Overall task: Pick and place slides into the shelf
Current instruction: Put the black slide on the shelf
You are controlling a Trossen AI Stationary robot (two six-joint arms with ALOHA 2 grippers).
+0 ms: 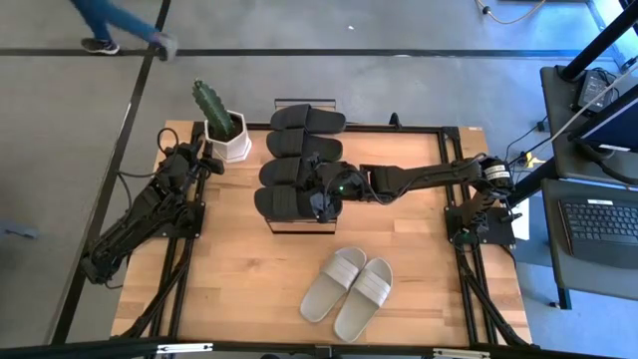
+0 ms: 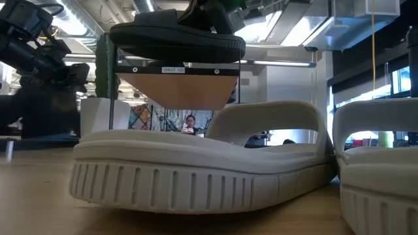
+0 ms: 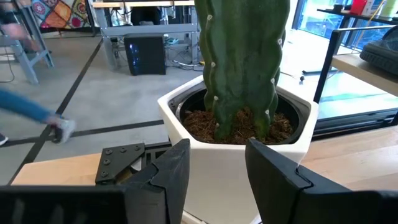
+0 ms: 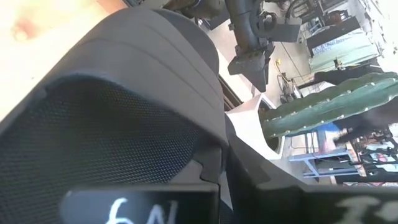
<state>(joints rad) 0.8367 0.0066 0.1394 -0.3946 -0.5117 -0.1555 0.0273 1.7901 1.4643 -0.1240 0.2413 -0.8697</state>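
We see four black slip-on slides [image 1: 299, 160] lying in a row on top of the low shelf with the light wood top and dark frame [image 1: 299, 225], in the middle of the wooden table [image 1: 249, 279]. The row runs from the far side toward the near side. The nearest black slide [image 1: 284, 202] is the one the right arm reaches to. The right gripper [image 1: 324, 199] sits right at this slide, over its strap end. In the right wrist view the black strap [image 4: 124, 81] fills most of the picture, so close that we cannot tell if the fingers are pinching it or are loose.

From the low view the black slide [image 2: 176, 36] rests up on the shelf top [image 2: 179, 88], with the arm coming down onto it.

Two light grey-beige slides [image 1: 349, 287] lie side by side on the table, nearer to us and a bit to the right of the shelf (they touch each other along one side).

The left gripper [image 3: 214, 171] waits at the far left, just beside the white pot with the green cactus [image 1: 221, 125]. Its two dark fingers [image 3: 177, 168] stand apart with nothing between them.

A person's feet [image 1: 130, 35] are on the floor beyond the table.
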